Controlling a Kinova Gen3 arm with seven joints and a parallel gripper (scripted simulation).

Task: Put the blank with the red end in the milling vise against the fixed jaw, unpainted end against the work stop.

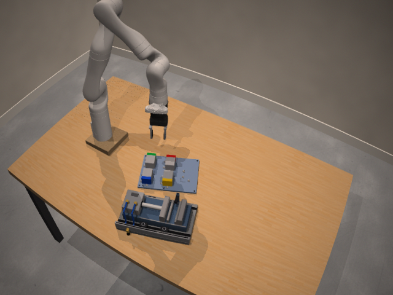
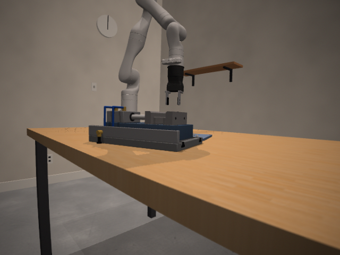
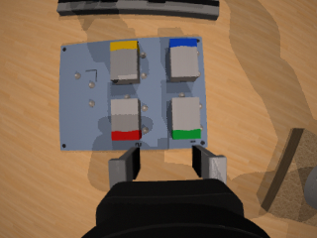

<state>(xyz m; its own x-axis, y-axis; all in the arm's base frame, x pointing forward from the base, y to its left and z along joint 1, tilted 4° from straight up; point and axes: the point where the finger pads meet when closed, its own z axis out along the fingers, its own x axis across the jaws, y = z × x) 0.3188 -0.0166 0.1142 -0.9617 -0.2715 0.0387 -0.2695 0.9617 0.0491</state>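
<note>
From the top, the blank with the red end [image 1: 170, 163] [image 3: 126, 119] sits on the blue plate [image 1: 190, 187] [image 3: 84, 134], its painted end pointing away from the milling vise [image 1: 181, 212] [image 2: 176, 118] [image 3: 139, 10] and its long axis running roughly across the plate toward the vise. It is a grey block with a red band at one end. The yellow-ended blank [image 1: 167, 178] [image 3: 124, 61] stands between it and the vise; the green-ended blank [image 1: 150, 160] [image 3: 186, 118] is beside it, the blue-ended blank [image 1: 147, 176] [image 3: 183, 59] diagonal to it. Bare plate lies on its other side.

In the exterior view, the gripper [image 1: 158, 136] [image 2: 172, 102] [image 3: 165, 157] hangs above the height of the vise, fingers spread and grasping nothing. The vise hides the blanks.

In the wrist view, the red end points toward the gripper, close to the plate's near edge, and the long axis runs up and down the view. The body shows a lighter and a darker grey area. A gap separates it from the green-ended blank; small pegs stand along that side. The fingers are apart from every blank.
</note>
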